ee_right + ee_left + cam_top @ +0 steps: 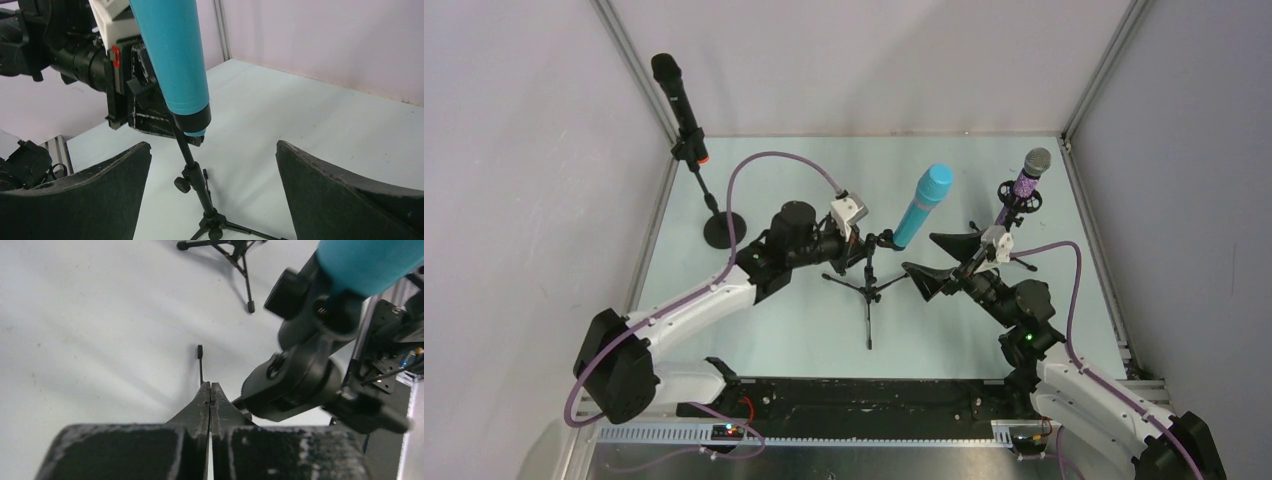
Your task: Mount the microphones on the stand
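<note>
The turquoise-blue microphone (922, 205) stands tilted in the clip of the middle tripod stand (868, 288). My left gripper (869, 242) is shut and empty, just left of that clip; its closed tips (210, 386) sit beside the clip joint (300, 377) under the microphone (370, 260). My right gripper (921, 253) is open and empty, right of the stand; the microphone (175, 60) and the stand pole (197, 182) show ahead between its fingers (100, 195). The black microphone (676, 92) sits on a round-base stand (723, 229). The purple glitter microphone (1029, 172) sits on a right tripod stand (1009, 215).
Grey enclosure walls with metal corner posts (636, 70) close in the table on three sides. A purple cable (759, 160) loops above the left arm. The right tripod's legs (235, 247) show at the top of the left wrist view.
</note>
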